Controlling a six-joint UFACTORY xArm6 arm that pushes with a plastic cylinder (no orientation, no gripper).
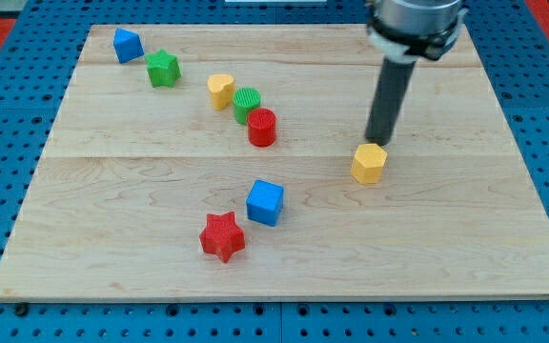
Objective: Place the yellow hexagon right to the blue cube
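The yellow hexagon point(369, 163) lies right of the board's middle. The blue cube point(265, 202) lies to its left and a little lower, with a wide gap between them. My tip point(378, 142) is at the end of the dark rod, just above the hexagon in the view, at its top right edge, touching or nearly touching it.
A red star point(222, 236) lies just lower left of the blue cube. A red cylinder point(262, 127), a green cylinder point(247, 101) and a yellow block point(220, 90) form a diagonal row above the cube. A green star point(162, 69) and another blue block point(127, 45) sit at the top left. The wooden board point(465, 248) rests on a blue pegboard.
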